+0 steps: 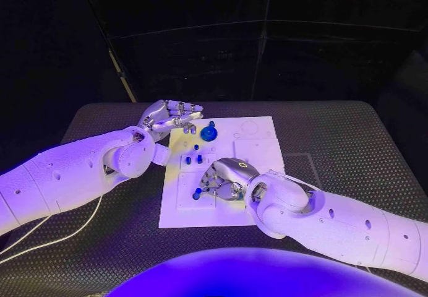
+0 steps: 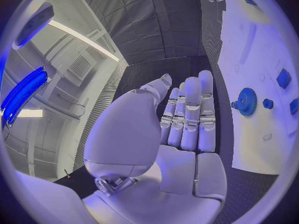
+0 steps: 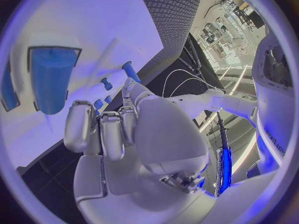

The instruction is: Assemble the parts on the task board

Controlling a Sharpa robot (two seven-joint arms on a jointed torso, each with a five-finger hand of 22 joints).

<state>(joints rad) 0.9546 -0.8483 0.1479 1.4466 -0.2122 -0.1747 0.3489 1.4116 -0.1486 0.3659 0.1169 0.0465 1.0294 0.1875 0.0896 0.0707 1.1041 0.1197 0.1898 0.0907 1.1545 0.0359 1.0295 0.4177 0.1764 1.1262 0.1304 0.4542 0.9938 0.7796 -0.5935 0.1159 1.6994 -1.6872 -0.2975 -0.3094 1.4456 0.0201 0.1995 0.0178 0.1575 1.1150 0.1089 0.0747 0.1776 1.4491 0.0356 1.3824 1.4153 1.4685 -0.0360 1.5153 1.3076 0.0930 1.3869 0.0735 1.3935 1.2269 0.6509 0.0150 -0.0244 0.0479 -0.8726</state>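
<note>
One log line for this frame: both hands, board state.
left hand: open, at task board far-left corner, beside blue gear | right hand: over board's near-left area, by small blue parts, grasp unclear

Black table (image 1: 339, 133) w/ a textured, ribbed top and rounded far corners, seen from above in head view. Directly on it, approx. at centre: the white task board (image 1: 254, 145), a flat rectangular plate lying slightly skewed to the table edges. A faint pale rectangular outline (image 1: 308, 162) marks the tabletop just beside the board's right edge. White cables (image 1: 55, 238) trail across the near-left part of the table. Left wrist view: same ribbed dark surface (image 2: 215, 72) meets the board's edge (image 2: 225, 79), board flat on table. Right wrist view: ribbed tabletop (image 3: 165, 15) borders the board (image 3: 87, 20).
</note>
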